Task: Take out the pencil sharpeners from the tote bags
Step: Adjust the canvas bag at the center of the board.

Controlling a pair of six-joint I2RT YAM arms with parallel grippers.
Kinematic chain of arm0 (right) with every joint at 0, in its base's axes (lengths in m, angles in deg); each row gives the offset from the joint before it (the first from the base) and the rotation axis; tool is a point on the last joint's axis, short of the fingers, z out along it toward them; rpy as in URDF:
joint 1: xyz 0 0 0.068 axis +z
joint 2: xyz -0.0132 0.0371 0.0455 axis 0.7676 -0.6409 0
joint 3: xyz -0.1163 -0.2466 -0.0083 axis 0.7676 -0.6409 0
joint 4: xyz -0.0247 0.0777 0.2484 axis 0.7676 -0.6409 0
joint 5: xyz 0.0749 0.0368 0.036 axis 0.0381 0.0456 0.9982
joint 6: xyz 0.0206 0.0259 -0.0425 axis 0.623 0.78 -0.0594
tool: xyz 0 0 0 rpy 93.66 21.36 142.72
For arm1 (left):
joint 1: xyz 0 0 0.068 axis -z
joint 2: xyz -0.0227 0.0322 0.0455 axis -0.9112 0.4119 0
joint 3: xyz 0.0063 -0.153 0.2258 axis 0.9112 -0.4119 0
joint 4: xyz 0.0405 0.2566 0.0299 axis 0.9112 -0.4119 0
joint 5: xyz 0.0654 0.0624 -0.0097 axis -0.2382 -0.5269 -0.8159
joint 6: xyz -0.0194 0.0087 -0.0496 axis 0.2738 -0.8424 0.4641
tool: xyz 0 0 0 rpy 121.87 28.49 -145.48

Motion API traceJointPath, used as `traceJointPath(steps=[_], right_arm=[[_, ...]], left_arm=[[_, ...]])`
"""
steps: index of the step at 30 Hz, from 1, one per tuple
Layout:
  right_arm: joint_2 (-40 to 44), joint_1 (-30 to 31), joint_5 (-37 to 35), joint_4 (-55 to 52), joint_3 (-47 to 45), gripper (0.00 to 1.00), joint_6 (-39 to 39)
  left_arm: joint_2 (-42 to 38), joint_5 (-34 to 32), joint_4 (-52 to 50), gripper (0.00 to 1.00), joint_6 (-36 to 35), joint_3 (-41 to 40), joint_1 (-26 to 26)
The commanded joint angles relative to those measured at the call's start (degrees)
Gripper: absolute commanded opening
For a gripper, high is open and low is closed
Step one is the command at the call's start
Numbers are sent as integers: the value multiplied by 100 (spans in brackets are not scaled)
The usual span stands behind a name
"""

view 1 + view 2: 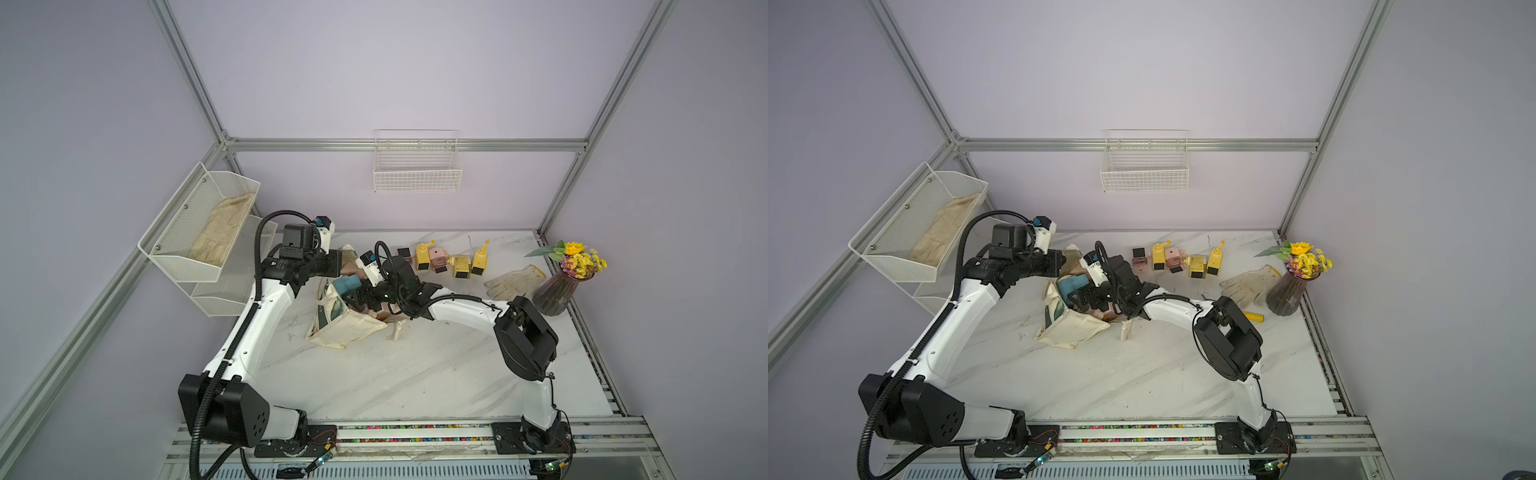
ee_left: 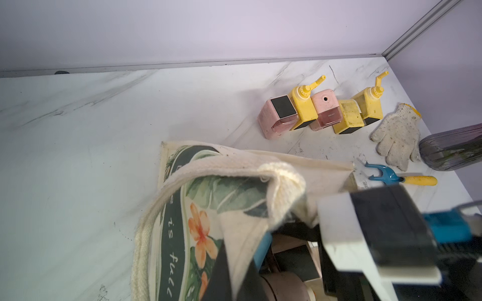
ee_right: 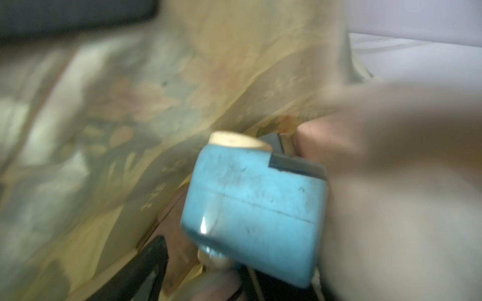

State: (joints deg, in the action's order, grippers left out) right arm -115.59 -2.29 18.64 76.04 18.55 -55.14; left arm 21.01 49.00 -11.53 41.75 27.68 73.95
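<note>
The cream tote bag (image 1: 345, 328) (image 1: 1071, 328) with its leafy print (image 2: 208, 198) lies at mid-table, mouth open. My left gripper (image 1: 337, 266) (image 2: 234, 276) is shut on the bag's cloth rim and holds it up. My right gripper (image 1: 353, 297) (image 1: 1077, 297) reaches into the mouth, jaws wide. One black finger (image 3: 148, 263) shows, apart from a blue pencil sharpener (image 3: 255, 208) (image 1: 347, 284) just ahead. More sharpeners (image 2: 294, 258) lie deeper in the bag. Several pink and yellow sharpeners (image 1: 439, 259) (image 2: 305, 109) stand in a row behind the bag.
A dirty white glove (image 1: 515, 280) and a dark vase of flowers (image 1: 555, 291) are at the back right. A blue hand rake with yellow handle (image 2: 386, 176) lies near them. Mesh shelves (image 1: 199, 224) hang on the left wall, a wire basket (image 1: 417, 172) on the back wall.
</note>
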Motion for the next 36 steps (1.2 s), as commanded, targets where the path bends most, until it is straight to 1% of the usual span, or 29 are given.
traceJointPath(steps=[1, 4, 6, 8, 10, 12, 13, 14, 15, 16, 18, 20, 21, 22, 25, 28, 31, 33, 35, 36], right_arm=[[499, 258, 204, 180, -191, 88, -261], [755, 536, 99, 357, -647, 83, -139], [929, 960, -1, 716, -1038, 82, -149], [947, 1271, -73, 1044, -1253, 81, -66], [839, 1465, 22, 1508, -1391, 77, 195], [592, 1680, 92, 1676, -1240, 73, 320], [429, 1816, 87, 1643, -1060, 72, 319], [286, 1953, 51, 1591, -878, 71, 260], [165, 2042, -12, 1560, -729, 71, 201], [62, 2117, -91, 1518, -582, 71, 134], [44, 2135, -423, 1314, -434, 71, 3], [326, 2056, -984, 1325, -603, 73, -90], [508, 2002, -1107, 1337, -744, 75, -141], [693, 1958, -1191, 1342, -853, 76, -159], [1265, 1789, -1312, 1291, -1175, 80, -193], [1752, 1605, -1581, 1053, -1256, 81, -122], [1898, 1529, -1633, 682, -1159, 81, -25], [1838, 1531, -1618, 215, -1042, 78, 15], [1770, 1549, -1488, -60, -1028, 76, 13], [1753, 1589, -1531, -182, -1043, 75, 49]], left_arm=[[-207, 385, 553, 1, -179, 290, 47], [-253, 347, 582, 0, -248, 289, 45], [-249, 347, 591, 1, -313, 306, 43], [-203, 317, 644, 0, -395, 372, 45], [-124, 278, 725, 0, -415, 473, 34], [-1, 400, 788, 0, -476, 654, 25], [63, 587, 772, 0, -546, 786, 24], [65, 757, 781, 0, -611, 900, 18], [305, 864, 805, 0, -620, 994, 17], [358, 949, 832, 0, -637, 1047, 21], [367, 1088, 833, 0, -722, 1001, 18], [224, 1128, 845, 0, -879, 698, 22], [171, 1119, 877, 0, -945, 515, 17], [-70, 1089, 915, 0, -983, 363, 21], [-436, 1042, 1114, 1, -898, -100, 40], [-657, 1109, 1170, 1, -733, -389, 85], [-799, 1206, 1165, 2, -490, -639, 102], [-874, 1046, 1221, 2, -383, -801, 134], [-873, 1023, 1217, 2, -357, -831, 148], [-854, 974, 1212, 2, -299, -830, 148]])
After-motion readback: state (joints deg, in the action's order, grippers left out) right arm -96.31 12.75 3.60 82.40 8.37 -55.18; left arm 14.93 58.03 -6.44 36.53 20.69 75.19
